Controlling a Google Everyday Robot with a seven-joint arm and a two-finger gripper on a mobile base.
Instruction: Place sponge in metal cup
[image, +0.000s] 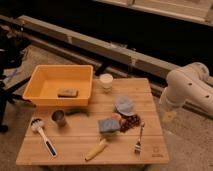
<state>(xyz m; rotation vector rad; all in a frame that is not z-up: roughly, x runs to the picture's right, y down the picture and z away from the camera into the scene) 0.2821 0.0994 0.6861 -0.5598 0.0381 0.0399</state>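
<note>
Wooden surface: yellow tub at 10 o'clock, white cup at 12, metal cup at 9, brush at 8, sponge central, fork at 4. End effector hangs beyond 3.

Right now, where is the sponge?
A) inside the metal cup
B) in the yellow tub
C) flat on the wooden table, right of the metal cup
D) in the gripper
C: the sponge lies on the table, apart from the metal cup, and the gripper hangs beyond the table's right edge.
</note>
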